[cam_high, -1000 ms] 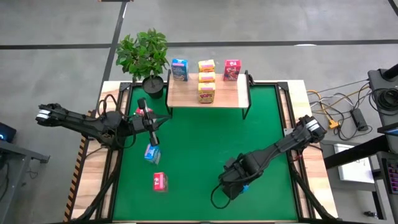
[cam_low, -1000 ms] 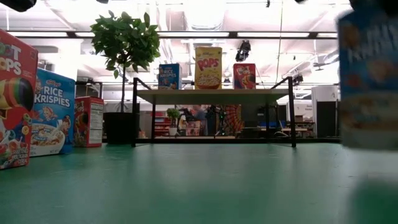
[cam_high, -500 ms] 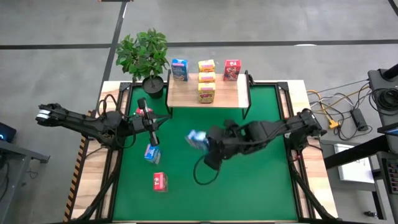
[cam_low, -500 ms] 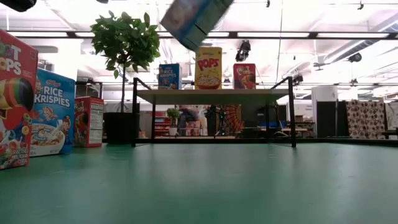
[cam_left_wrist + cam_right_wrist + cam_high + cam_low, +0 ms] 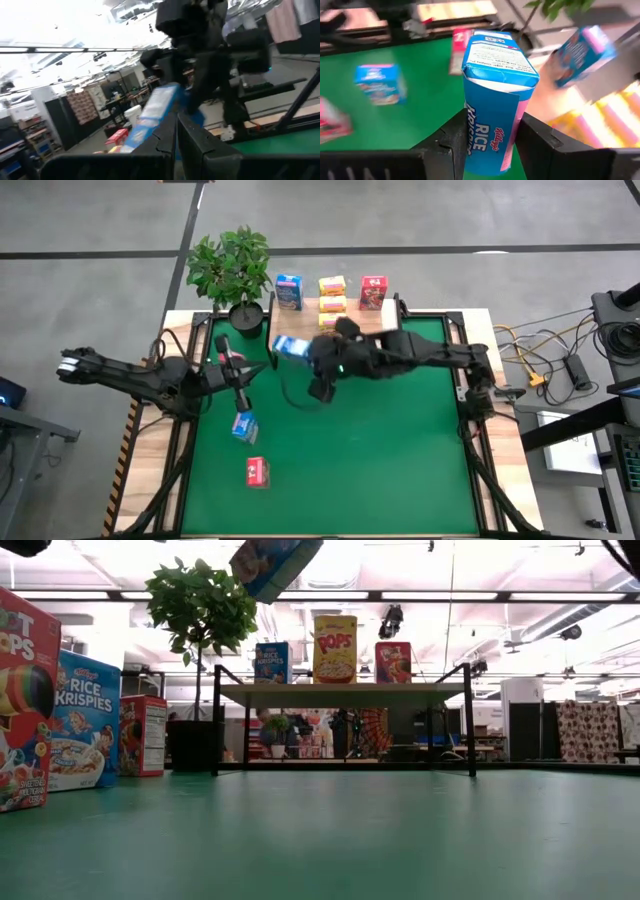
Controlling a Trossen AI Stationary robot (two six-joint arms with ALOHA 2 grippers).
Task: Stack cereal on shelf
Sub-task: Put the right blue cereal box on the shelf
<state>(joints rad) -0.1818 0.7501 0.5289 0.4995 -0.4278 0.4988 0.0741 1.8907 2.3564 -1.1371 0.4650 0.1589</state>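
From above, the right gripper (image 5: 300, 350), fingers clamped on a blue Rice Krispies box (image 5: 289, 347), carried it near the shelf's (image 5: 362, 330) left end, clear counter (image 5: 400, 440) below. At counter level, the box hung tilted above the shelf. The left gripper (image 5: 243, 385) waited clenched, beside three loose boxes.
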